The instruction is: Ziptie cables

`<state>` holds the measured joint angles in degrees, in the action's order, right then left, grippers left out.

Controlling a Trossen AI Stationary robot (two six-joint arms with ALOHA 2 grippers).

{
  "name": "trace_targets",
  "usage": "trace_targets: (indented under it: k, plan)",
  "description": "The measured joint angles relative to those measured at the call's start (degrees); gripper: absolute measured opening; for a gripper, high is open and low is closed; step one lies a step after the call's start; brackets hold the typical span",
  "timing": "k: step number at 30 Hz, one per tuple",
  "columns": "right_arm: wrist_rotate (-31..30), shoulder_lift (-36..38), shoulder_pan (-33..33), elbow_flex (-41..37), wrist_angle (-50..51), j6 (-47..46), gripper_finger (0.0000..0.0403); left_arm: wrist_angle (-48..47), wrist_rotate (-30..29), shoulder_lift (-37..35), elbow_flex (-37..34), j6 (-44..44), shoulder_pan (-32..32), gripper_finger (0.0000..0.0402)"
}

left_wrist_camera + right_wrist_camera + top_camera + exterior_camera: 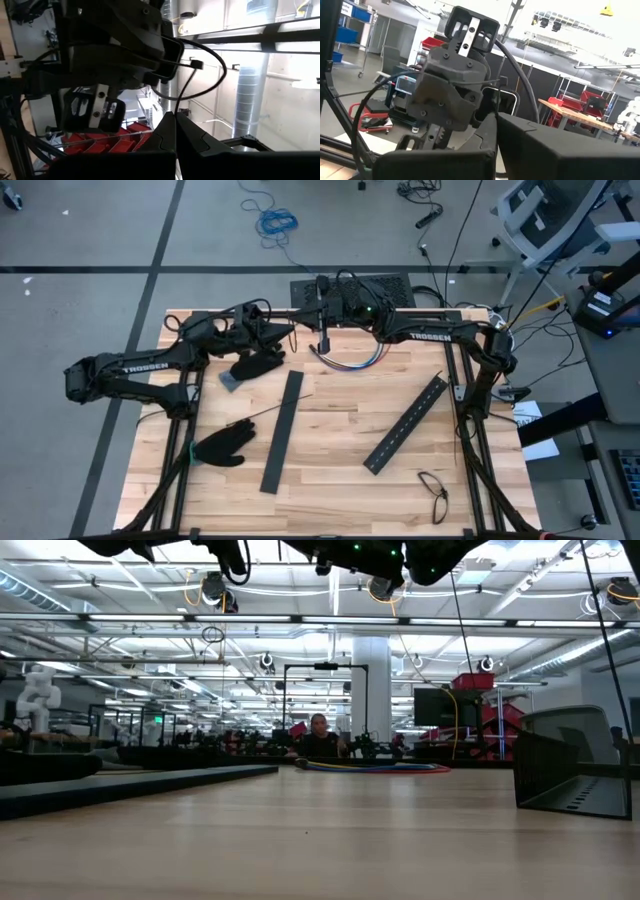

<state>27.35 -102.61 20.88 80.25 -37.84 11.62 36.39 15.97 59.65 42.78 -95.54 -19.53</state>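
The cables [350, 359] lie in a loose curve on the far part of the table [330, 470], near its back edge and a little right of the middle. In the low view I see them far away as a flat coloured heap [375, 767]. I see no tie around them, so I judge that the bundling is not yet done.

One ziptie [268, 413] lies on the wood as a very thin dark line, slanted, between the black glove [222, 446] at the front left and the long black bar [282, 431] in the middle. It is well apart from the cables. I cannot find other zipties with certainty.

My right pincer [324, 340] hangs above the table just beside the left end of the cables, pointing sideways. In its own wrist view my two fingers [490, 132] are pressed together, and between them I see nothing that I can name. My left pincer [268, 332] is raised near the right one, over a second black glove [257, 364]; its fingers [172, 132] also meet with no gap. A thin strip [182, 65] runs past the other arm in that view, but I cannot tell who carries it.

In my judgement, almost everything is left: bring a ziptie to the cables, wrap it, and pull it tight. Another black bar [406, 423] and a pair of glasses [434, 493] lie to the right, unused.
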Motion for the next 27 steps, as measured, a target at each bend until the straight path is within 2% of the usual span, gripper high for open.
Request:
trace_targets:
  k: [27]
  plan:
    - [0.0, 0.1, 0.0, 0.0, 1.5, 2.6, 0.0000, 2.2, -0.2, 0.3, 0.0, -1.7, 0.0, 0.0000]
